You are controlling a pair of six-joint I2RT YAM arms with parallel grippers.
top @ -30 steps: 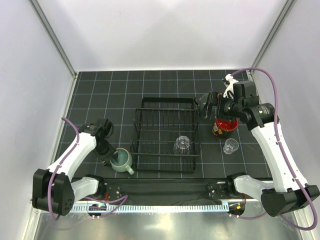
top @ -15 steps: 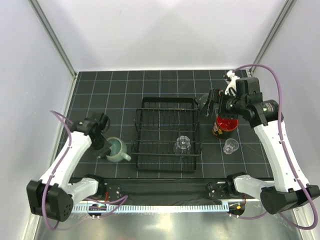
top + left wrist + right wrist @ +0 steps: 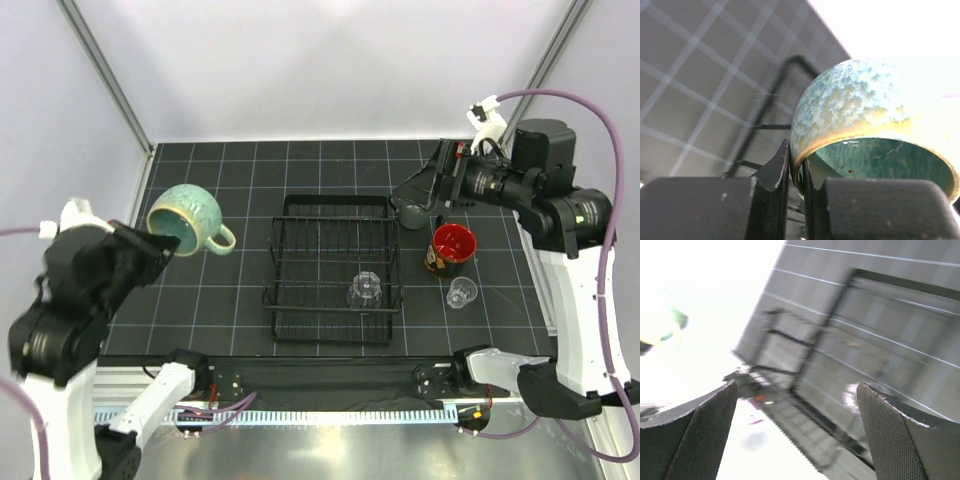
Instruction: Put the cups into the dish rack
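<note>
While the left gripper (image 3: pixel 796 165) pinches a speckled pale-green mug (image 3: pixel 188 218) by its rim, aloft left of the black wire dish rack (image 3: pixel 336 198), one small clear glass (image 3: pixel 364 290) sits inside. A dark grey-green mug (image 3: pixel 412 213), red-lined dark cup (image 3: pixel 452 245) and second glass (image 3: pixel 460 292) wait outside at right, near the wide-open, empty right gripper (image 3: pixel 796 387).

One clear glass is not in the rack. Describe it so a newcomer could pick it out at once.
Find the black wire dish rack on the gridded black mat. Right of it stands a dark cup with a red inside; just nearer the arm bases is the small clear glass. The other clear glass sits inside the rack; this one stands on the mat.
</note>
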